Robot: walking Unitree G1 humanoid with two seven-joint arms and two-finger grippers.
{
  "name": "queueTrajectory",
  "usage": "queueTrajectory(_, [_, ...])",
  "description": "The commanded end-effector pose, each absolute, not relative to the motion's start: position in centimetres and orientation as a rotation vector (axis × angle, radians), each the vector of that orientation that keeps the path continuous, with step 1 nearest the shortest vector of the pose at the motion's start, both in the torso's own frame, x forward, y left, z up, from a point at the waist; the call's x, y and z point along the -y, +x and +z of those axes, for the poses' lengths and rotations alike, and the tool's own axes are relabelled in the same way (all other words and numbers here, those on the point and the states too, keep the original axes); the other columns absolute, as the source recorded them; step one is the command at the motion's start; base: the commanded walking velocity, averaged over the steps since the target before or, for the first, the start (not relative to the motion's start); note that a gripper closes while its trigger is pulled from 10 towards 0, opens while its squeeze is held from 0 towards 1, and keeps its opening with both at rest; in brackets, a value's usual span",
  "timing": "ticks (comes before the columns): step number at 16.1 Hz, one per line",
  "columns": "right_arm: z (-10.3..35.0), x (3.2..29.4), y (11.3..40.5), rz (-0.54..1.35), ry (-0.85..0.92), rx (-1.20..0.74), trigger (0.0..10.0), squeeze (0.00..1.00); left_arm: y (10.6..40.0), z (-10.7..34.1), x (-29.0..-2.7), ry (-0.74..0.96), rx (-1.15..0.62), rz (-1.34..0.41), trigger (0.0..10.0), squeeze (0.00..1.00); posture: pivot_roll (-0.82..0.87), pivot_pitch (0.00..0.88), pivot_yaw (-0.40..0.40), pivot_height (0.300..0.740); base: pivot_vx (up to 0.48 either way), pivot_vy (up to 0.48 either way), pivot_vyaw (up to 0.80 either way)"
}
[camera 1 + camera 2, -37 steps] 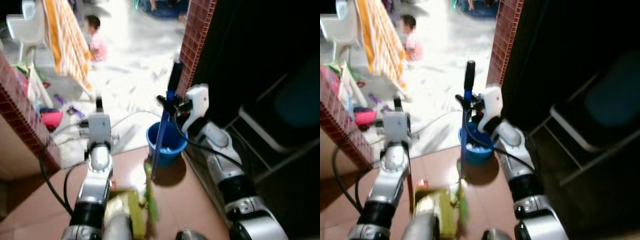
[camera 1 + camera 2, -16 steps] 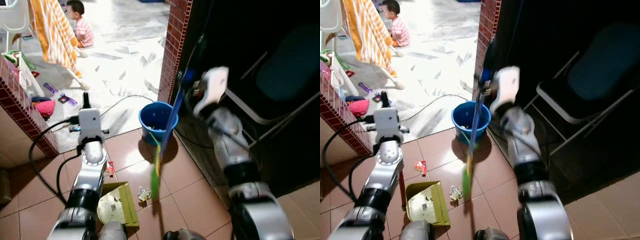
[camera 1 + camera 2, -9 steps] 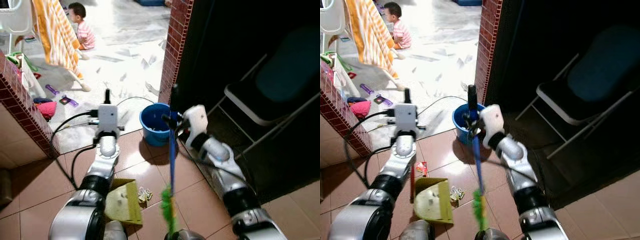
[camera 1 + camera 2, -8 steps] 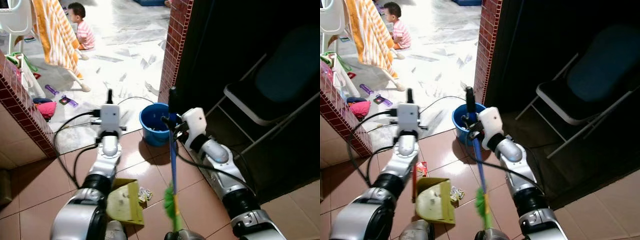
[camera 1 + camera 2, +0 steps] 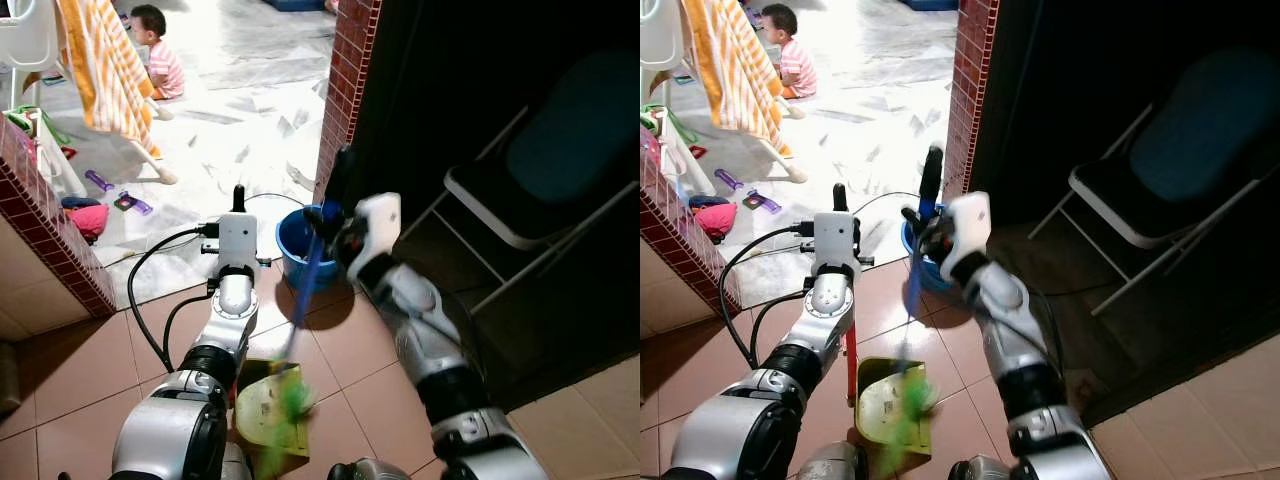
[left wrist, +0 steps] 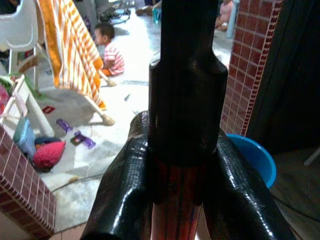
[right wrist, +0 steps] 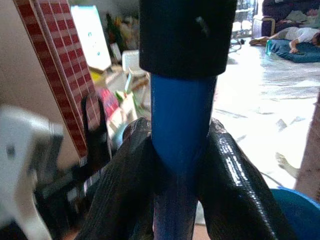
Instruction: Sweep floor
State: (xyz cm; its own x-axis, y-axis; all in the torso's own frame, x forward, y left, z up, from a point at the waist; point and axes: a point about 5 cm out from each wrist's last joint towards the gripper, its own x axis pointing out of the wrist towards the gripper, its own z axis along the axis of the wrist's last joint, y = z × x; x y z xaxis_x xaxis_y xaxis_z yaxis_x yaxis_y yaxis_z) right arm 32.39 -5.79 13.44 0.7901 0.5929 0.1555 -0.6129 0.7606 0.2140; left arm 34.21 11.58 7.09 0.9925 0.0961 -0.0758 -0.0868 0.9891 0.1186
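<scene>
Sweeping setup: right tool (image 7: 180, 165) is clamped on the broom (image 5: 917, 250), both black fingers (image 7: 235, 185) pressed against the blue shaft just below the black grip cap. In the head views the broom leans, grip up near the brick pillar (image 5: 968, 80), green bristles (image 5: 902, 408) blurred at the bottom, over or touching the yellow-green dustpan (image 5: 885, 405); can't tell which.

Left tool (image 6: 182, 175) is pinching the dustpan handle (image 5: 851, 365), a red shaft with a black top end, fingers (image 6: 125, 185) closed on either side. Left arm reaches forward over the brown tiled floor (image 5: 70, 370), dustpan on the tiles just ahead of the robot's body, between the two arms.

Blue bucket (image 5: 296, 240) stands at the tile edge beside the pillar, just behind the broom shaft. Black cable (image 5: 150, 290) loops from the left wrist across the floor.

Right side is dark: folding chair (image 5: 1160, 190) with a dark seat, well apart from the broom.

Beyond the pillar, bright pale floor. A small person (image 5: 788, 45) in a striped top sits there, beside an orange-and-white striped cloth (image 5: 725, 60) hung on a rack. Pink toy (image 5: 88, 215) and small purple bits lie near a low brick wall (image 5: 50, 230) on the left. Another person (image 7: 295, 37) lies on the floor far back in the right wrist view.
</scene>
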Motion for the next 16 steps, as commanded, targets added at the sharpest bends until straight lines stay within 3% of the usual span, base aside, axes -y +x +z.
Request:
queueTrajectory(1, [14.9, 6.1, 32.9, 0.653, 0.313, 0.118, 10.0, 0.0, 33.9, 6.2, -11.2, 0.074, -0.146, 0.068, 10.0, 0.0, -0.1, 0.004, -0.091, 0.74, 0.0, 0.0, 0.0])
queueTrajectory(9, [20.7, 7.2, 33.7, 0.732, 0.354, 0.266, 10.0, 0.0, 33.6, 4.6, -11.8, -0.096, -0.286, 0.076, 10.0, 0.0, -0.12, 0.0, -0.085, 0.74, 0.0, 0.0, 0.0])
queueTrajectory(13, [22.9, 7.6, 34.1, 0.68, 0.36, 0.362, 10.0, 0.0, 33.7, 4.7, -11.5, -0.09, -0.285, 0.045, 10.0, 0.0, -0.12, 0.0, -0.084, 0.74, 0.0, 0.0, 0.0])
queueTrajectory(16, [23.6, 9.0, 34.4, 0.599, 0.117, 0.457, 10.0, 0.0, 33.8, 4.8, -11.5, -0.119, -0.272, 0.046, 10.0, 0.0, -0.12, 0.0, -0.082, 0.74, 0.0, 0.0, 0.0])
